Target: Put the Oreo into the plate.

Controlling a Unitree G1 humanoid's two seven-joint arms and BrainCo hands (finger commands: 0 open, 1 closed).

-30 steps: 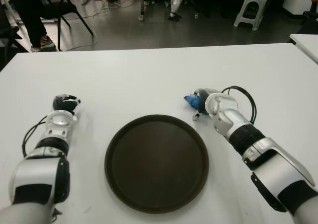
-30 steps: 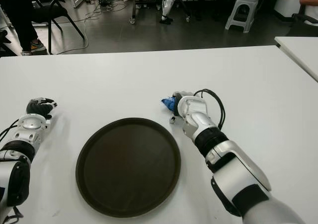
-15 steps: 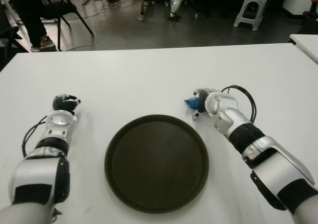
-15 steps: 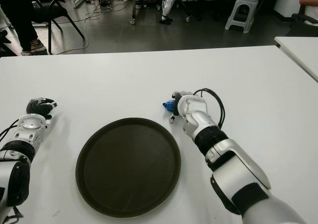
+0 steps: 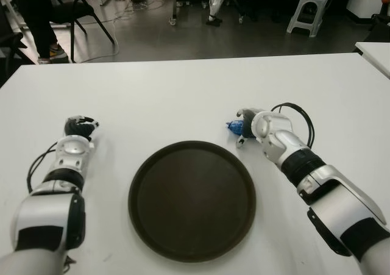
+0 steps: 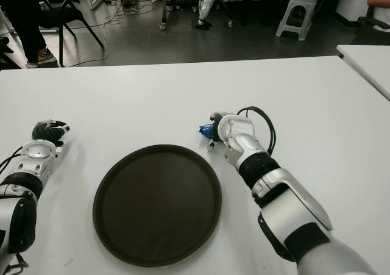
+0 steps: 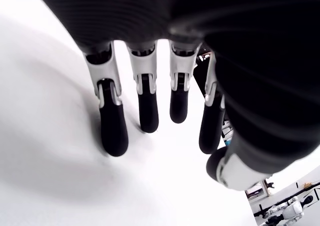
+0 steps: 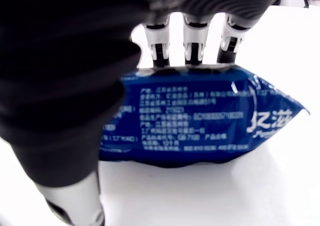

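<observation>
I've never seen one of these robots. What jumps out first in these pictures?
The big dark round plate sits bare in the middle of the white table. Just beyond its far right edge, the robot's right hand has its fingers over a blue Oreo packet. The left hand shows off to the plate's left, holding nothing.

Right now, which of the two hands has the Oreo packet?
The right hand, fingers wrapped on the blue Oreo packet beside the plate; the left hand holds nothing.

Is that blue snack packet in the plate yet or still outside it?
Outside. The Oreo packet lies on the white table just beyond the plate, with the right hand closed over it.
</observation>
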